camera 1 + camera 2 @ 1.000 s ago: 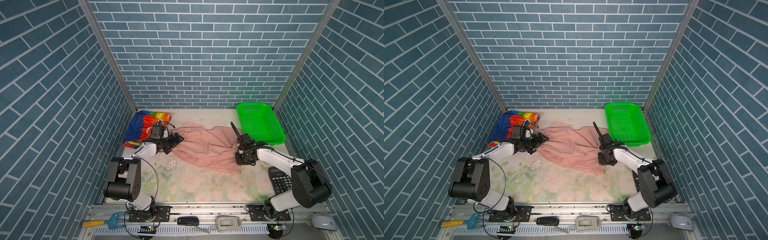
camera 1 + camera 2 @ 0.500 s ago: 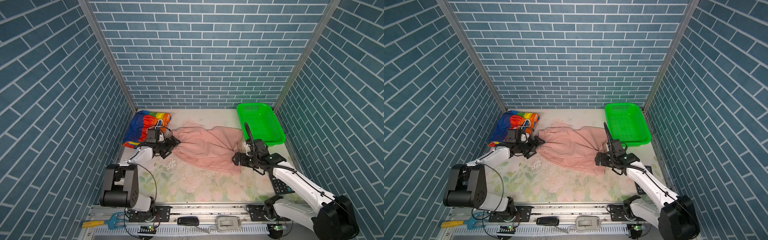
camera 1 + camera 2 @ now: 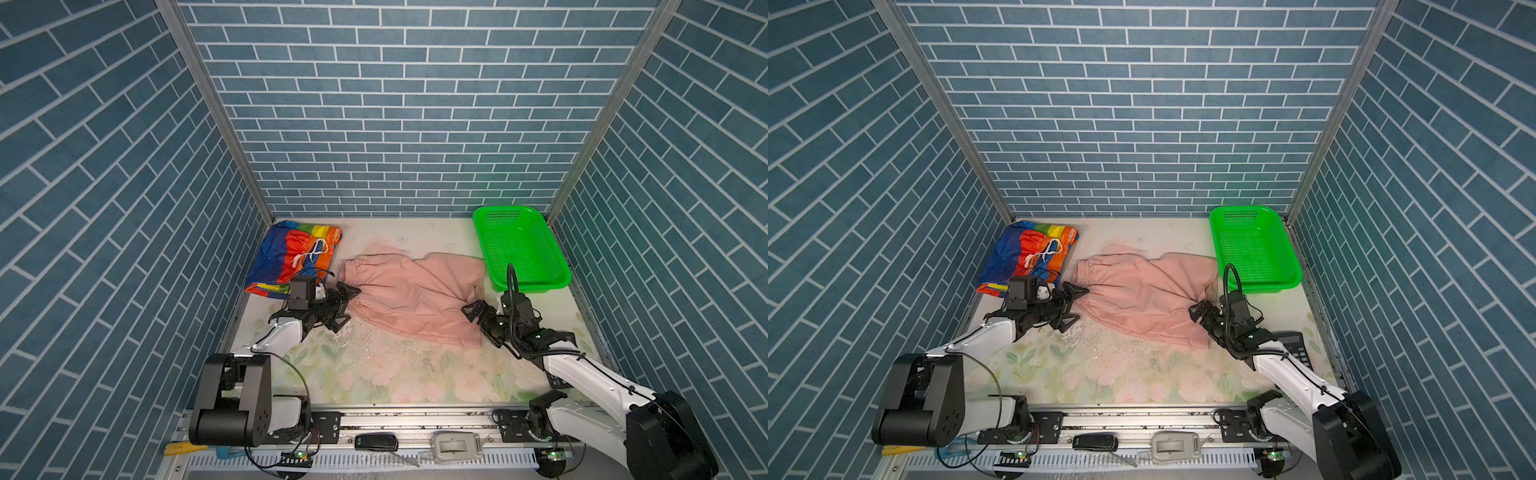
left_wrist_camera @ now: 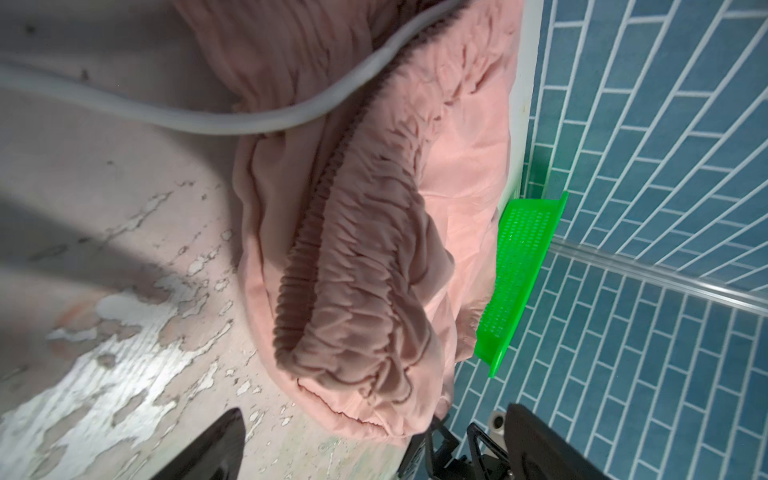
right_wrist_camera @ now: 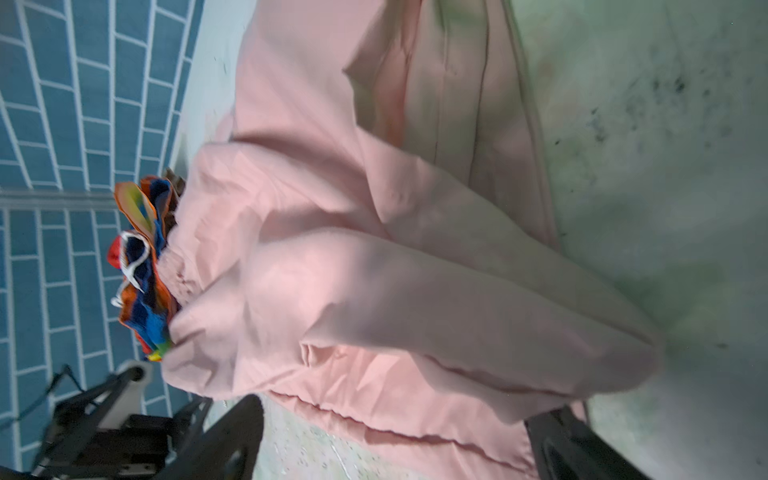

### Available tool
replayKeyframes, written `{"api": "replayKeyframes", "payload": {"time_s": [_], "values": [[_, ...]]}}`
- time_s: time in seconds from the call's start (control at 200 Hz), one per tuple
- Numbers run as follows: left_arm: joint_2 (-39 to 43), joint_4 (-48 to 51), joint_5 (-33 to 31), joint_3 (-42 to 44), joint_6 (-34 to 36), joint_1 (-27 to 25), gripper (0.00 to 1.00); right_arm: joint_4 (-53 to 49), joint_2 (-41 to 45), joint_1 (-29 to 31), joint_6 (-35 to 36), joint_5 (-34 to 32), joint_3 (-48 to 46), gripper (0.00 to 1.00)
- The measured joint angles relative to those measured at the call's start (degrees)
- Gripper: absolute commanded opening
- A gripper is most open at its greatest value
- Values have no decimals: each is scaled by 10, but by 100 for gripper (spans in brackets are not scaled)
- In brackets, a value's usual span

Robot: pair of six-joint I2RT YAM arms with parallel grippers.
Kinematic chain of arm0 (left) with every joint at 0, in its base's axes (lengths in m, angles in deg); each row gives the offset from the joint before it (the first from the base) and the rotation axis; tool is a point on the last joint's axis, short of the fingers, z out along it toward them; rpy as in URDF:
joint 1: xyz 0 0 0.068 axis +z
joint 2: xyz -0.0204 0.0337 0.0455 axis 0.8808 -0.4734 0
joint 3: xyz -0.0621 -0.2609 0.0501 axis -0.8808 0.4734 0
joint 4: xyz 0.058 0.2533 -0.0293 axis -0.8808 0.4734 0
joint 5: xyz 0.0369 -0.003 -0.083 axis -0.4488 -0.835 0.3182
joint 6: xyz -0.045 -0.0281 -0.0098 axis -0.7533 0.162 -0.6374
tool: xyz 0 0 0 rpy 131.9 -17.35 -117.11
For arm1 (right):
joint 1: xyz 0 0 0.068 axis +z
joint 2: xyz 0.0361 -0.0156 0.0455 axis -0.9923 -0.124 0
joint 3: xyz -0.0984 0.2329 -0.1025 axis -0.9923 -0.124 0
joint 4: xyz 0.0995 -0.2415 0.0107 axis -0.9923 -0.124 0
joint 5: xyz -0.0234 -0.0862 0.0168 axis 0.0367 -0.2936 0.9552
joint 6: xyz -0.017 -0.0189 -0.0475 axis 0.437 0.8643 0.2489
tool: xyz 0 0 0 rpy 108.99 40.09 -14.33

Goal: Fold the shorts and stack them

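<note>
Dusty pink shorts (image 3: pixel 415 299) (image 3: pixel 1142 299) lie spread across the middle of the table. Their gathered waistband (image 4: pixel 353 291) faces my left gripper (image 3: pixel 347 305) (image 3: pixel 1076 306) (image 4: pixel 374 411), which stands open at that end with only the cloth's edge between its fingers. At the leg end of the pink shorts (image 5: pixel 415 291), my right gripper (image 3: pixel 478 320) (image 3: pixel 1202 318) (image 5: pixel 395 419) is open, its jaws on either side of the hem without pinching it. Rainbow-striped shorts (image 3: pixel 295 262) (image 3: pixel 1030 253) (image 5: pixel 141 266) lie folded at the back left.
A green mesh basket (image 3: pixel 536 286) (image 3: pixel 1266 286) (image 4: pixel 519 266) stands at the back right, close to the pink cloth. A black calculator (image 3: pixel 1293 345) lies under my right arm. Blue brick walls close in three sides.
My right gripper has opened and let go of the pink shorts' leg end, and its arm has stretched out low. The left gripper has shifted slightly toward the front, still open.
</note>
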Motion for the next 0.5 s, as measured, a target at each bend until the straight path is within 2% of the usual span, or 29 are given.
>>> {"api": "replayKeyframes", "payload": {"time_s": [0.28, 0.36, 0.5], "values": [[-47, -78, -5, 1, -49, -8, 78, 110, -49, -37, -59, 21, -20, 98], [-50, -85, -11, -4, -51, -8, 73, 130, -54, -39, -71, 23, -32, 93], [-57, -95, -24, -11, -47, -8, 54, 151, -54, -41, -84, 25, -43, 83]]}}
